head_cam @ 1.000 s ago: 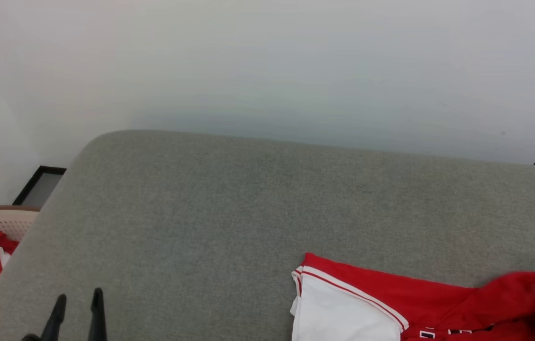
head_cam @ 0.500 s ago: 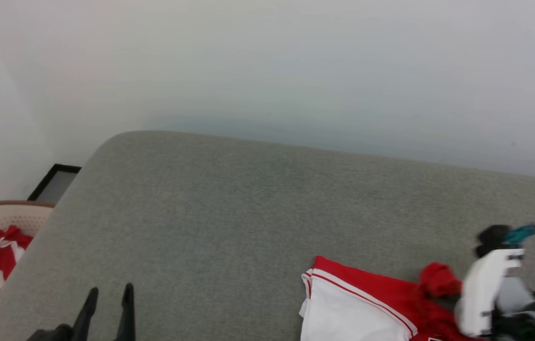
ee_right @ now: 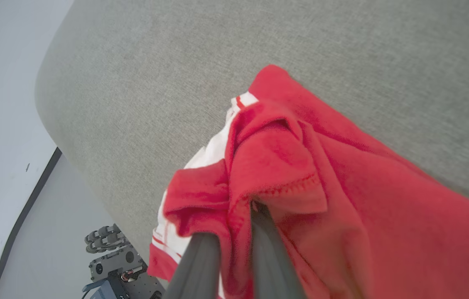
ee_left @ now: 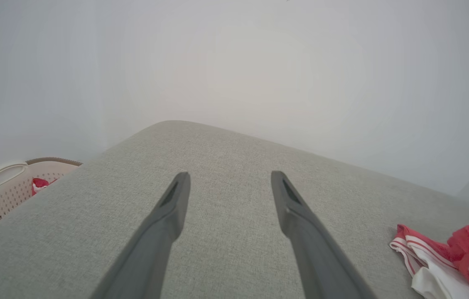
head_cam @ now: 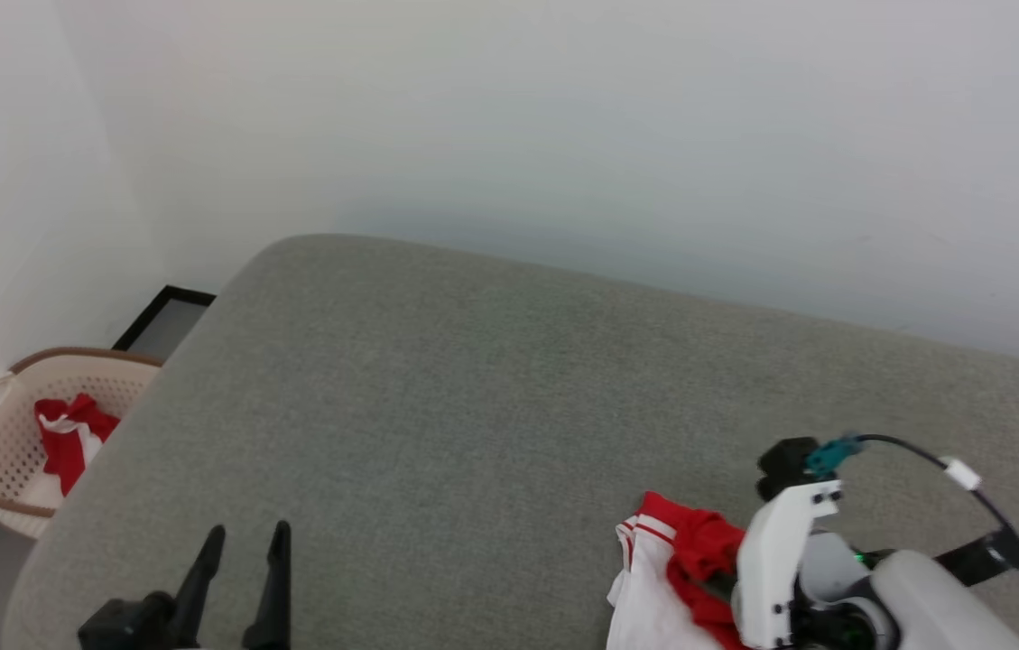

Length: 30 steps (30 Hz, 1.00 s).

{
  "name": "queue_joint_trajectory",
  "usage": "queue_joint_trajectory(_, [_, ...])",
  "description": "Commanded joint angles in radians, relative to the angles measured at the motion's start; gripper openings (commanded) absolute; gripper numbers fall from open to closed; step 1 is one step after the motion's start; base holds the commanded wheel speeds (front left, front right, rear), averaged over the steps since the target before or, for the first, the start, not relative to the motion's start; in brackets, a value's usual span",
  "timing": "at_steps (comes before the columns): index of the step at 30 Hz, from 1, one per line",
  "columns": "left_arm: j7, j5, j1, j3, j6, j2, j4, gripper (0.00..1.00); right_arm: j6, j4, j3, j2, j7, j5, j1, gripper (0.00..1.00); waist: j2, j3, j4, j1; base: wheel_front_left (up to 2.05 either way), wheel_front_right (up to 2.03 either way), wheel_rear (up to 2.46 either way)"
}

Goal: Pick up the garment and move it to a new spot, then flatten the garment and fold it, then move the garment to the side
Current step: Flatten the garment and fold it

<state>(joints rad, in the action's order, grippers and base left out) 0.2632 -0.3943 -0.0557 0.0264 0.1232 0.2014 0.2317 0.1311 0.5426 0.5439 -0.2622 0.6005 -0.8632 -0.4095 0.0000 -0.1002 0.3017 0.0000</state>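
- Garment (head_cam: 694, 551) lies at the cushion's (head_cam: 473, 406) near edge, right of middle. A second ago its left part lay flat; now it is bunched, with red cloth heaped over the white sleeve.
- Right gripper (ee_right: 232, 222), at the head view's right edge a second ago, is now well inside it, its narrow jaws pinching a red fold of the garment.
- Left gripper (head_cam: 243, 546) hovers wide and empty over the near left corner, as before.
- Basket (head_cam: 85, 354) shows more fully, because the head camera has turned.
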Motion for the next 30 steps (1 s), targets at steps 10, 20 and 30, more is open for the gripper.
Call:
queue_joint_trajectory(10, [0.000, -0.009, 0.046, 0.029, 0.007, -0.006, 0.029, 1.00, -0.001, 0.190, 0.087, 0.092, -0.086, 0.039, -0.089, 0.43, 0.0000, 0.008, 0.028, 0.0000, 0.00, 0.00, 0.00])
queue_joint_trajectory(20, [0.000, -0.020, 0.030, 0.008, 0.009, 0.001, 0.034, 1.00, -0.001, 0.197, 0.173, 0.100, -0.102, -0.022, -0.141, 1.00, 0.0000, -0.002, -0.013, 0.0000, 0.00, 0.00, 0.00])
queue_joint_trajectory(30, [0.000, -0.012, 0.007, -0.016, 0.007, 0.010, 0.015, 1.00, -0.001, 0.051, 0.232, 0.029, -0.157, -0.074, -0.169, 1.00, 0.0000, -0.018, -0.113, 0.0000, 0.00, 0.00, 0.00])
